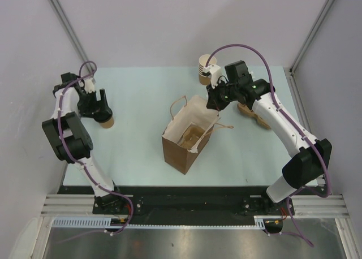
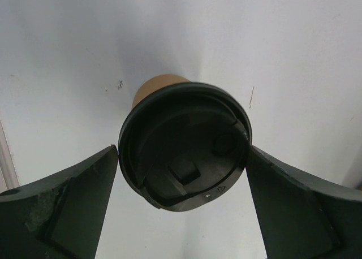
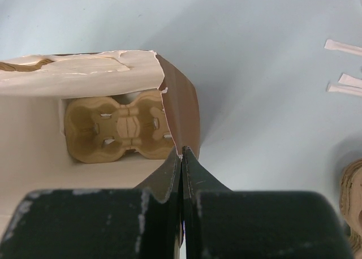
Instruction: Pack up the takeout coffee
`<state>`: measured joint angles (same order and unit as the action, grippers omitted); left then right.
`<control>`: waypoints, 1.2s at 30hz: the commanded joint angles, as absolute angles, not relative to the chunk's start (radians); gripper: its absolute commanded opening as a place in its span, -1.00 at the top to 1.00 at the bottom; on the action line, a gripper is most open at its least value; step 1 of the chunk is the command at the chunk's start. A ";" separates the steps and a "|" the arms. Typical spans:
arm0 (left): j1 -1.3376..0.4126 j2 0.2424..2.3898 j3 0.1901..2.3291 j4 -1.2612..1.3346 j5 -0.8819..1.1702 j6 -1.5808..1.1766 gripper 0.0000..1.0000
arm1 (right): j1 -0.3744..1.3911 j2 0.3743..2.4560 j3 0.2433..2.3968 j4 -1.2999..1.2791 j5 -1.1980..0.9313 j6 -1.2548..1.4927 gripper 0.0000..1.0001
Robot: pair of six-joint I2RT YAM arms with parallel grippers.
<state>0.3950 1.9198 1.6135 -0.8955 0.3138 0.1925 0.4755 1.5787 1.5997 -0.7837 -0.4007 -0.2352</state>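
The takeout coffee (image 2: 184, 149), a tan paper cup with a black lid, stands upright on the table at the far left (image 1: 107, 122). My left gripper (image 2: 182, 155) is open around it, one finger close on each side of the lid (image 1: 100, 109). The brown paper bag (image 1: 180, 151) stands open in the middle of the table. At the bag's far rim my right gripper (image 3: 181, 152) is shut on the bag's edge (image 1: 214, 103). A moulded-pulp cup tray (image 3: 116, 126) lies at the bottom of the bag.
A stack of lidless tan cups (image 1: 205, 64) stands at the back behind the right wrist. Another pulp tray (image 1: 253, 113) lies under the right arm. Paper-wrapped sticks (image 3: 344, 82) lie on the table to the right of the bag. The bag's handles (image 1: 179, 105) stick out.
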 commanded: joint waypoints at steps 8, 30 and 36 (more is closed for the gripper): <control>0.393 1.824 1.572 -0.861 0.287 0.176 -0.98 | 0.472 1.588 1.634 -0.815 -0.400 -0.219 1.00; 0.393 1.836 1.526 -0.827 0.310 0.164 -0.64 | 0.472 1.589 1.646 -0.831 -0.396 -0.227 0.99; 0.391 1.815 1.540 -0.851 0.311 0.170 -0.20 | 0.472 1.586 1.646 -0.836 -0.397 -0.229 0.88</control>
